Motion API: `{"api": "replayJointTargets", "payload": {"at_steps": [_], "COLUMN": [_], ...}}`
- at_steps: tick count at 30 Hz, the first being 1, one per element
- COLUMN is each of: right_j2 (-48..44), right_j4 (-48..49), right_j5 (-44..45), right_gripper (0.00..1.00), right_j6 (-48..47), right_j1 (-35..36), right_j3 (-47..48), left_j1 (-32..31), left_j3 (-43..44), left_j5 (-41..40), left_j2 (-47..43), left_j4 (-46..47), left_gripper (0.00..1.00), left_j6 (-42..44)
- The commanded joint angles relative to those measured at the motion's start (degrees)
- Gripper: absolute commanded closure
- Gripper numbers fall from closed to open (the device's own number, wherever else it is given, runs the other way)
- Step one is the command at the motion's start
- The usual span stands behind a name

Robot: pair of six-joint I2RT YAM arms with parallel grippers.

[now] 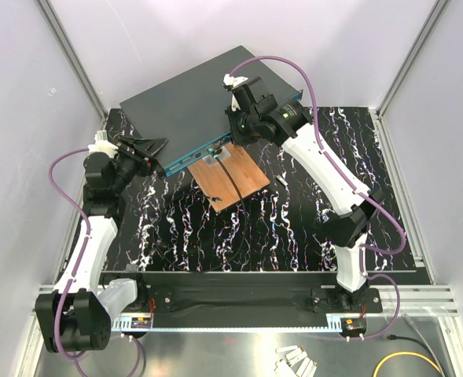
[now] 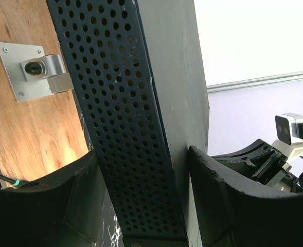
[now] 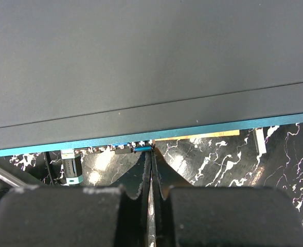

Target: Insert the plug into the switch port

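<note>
We see the switch held up over the far side of the table, turned so its teal front edge faces near and right. A brown board lies just in front of that edge, and its far end looks tucked a little under it.

The left gripper is at the left corner of the switch. From the left wrist view, its two fingers sit one on each side of the box, with the side full of little holes between them. They are about half open and they hug the box, so we say it has hold of the switch.

The right gripper comes down from the far right and points at the teal edge, near the middle of the row of small ports. Its two fingers are pressed almost flat together. A small blue plug sits right at the tips, against the ports. We cannot tell if the tips pinch the plug or only touch it, and we cannot tell if it is all the way in a port.

A thin black wire runs over the board toward the ports. A small metal plate is screwed to the board.
</note>
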Motion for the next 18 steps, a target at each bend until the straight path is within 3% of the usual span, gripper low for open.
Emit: {"api": "replayJointTargets", "payload": {"at_steps": [1, 18], "right_j2": [3.7, 4.1], "right_j4": [21.7, 28.0], "right_j5": [5.1, 4.2], "right_gripper": [0.96, 0.99], "right_j6": [0.8, -1.9], "right_j1": [-0.4, 0.3], "right_j3": [3.1, 4.0], "left_j1": [-4.3, -5.4], "left_j3": [-1.7, -0.8], "left_j5": [6.9, 6.0], "left_j2": [0.7, 0.7], "left_j4": [-1.6, -3.8], "left_gripper": [0.64, 0.73], "left_j6": [4.1, 7.0]}}
